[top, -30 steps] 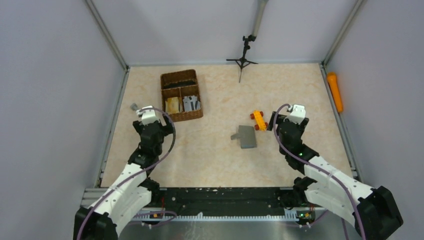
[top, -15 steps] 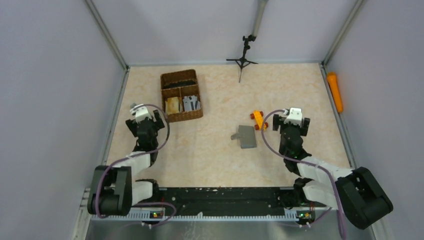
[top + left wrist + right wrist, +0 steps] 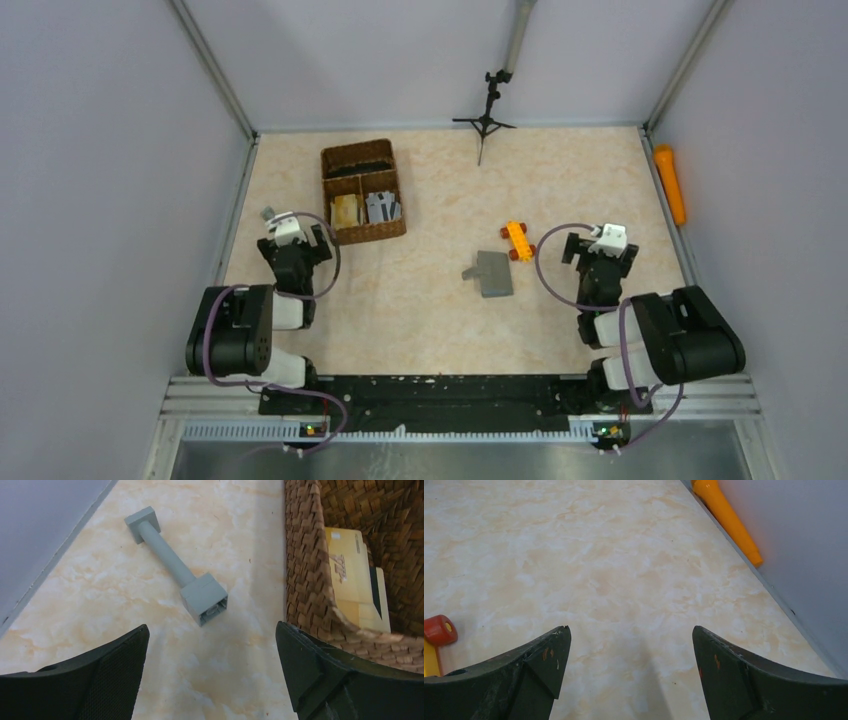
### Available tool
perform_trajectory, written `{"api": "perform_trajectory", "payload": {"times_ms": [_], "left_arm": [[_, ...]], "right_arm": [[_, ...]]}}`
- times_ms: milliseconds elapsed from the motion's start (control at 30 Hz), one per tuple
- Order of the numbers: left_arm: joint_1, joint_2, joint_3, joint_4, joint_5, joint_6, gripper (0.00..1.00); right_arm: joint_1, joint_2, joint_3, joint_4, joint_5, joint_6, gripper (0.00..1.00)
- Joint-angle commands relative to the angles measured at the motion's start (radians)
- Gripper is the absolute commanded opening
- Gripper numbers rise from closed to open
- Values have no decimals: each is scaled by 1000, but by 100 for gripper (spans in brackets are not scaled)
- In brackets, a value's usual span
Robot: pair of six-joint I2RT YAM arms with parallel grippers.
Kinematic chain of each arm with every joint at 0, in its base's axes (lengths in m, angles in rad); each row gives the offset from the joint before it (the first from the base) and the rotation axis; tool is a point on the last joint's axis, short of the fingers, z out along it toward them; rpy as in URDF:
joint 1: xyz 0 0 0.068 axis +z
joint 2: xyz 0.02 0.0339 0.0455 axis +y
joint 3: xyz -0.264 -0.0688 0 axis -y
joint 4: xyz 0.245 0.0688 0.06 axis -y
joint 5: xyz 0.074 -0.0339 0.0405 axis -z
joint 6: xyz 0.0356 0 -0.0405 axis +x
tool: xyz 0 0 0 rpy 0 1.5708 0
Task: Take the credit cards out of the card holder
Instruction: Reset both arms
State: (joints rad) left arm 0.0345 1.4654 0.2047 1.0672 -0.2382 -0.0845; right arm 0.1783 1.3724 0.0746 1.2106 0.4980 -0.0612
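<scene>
The wicker basket partly hides what seem pale credit cards.

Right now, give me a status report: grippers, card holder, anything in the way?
Left gripper open, empty, by basket; right gripper open, empty. Holder flat between arms, untouched; cards in basket. Toy brick close beside holder.

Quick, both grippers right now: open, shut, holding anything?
Left gripper: open, holding nothing.
Right gripper: open, holding nothing.
</scene>
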Motion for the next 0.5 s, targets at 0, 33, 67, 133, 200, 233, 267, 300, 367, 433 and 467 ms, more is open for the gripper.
{"api": "perform_trajectory", "payload": {"times_ms": [0,33,67,133,200,233,267,300,367,433,467], "left_arm": [[3,-10,110,-49,-6,5,99],[3,-8,89,-8,7,4,99],[3,-3,83,13,-3,3,99],[3,-1,84,18,-9,5,99],[3,-8,87,0,-8,4,99],[2,-8,89,-5,-8,2,99],[4,-9,90,-5,-9,1,99],[3,-8,90,-4,-8,3,99],[3,-7,90,-4,-9,2,99],[3,-8,90,-5,-9,3,99],[2,-7,90,-4,-8,3,99]], "right_arm": [[-31,84,1,235,-44,53,93],[-36,106,6,257,-56,45,94],[-36,106,14,244,-60,42,94],[-45,93,56,132,-64,54,97],[-75,90,92,60,-104,83,98],[-90,85,100,31,-135,103,97],[-96,87,103,25,-147,109,97],[-102,90,100,36,-165,109,97],[-127,81,101,19,-216,126,98],[-151,79,93,32,-255,140,99],[-157,78,92,33,-265,143,99]]}}
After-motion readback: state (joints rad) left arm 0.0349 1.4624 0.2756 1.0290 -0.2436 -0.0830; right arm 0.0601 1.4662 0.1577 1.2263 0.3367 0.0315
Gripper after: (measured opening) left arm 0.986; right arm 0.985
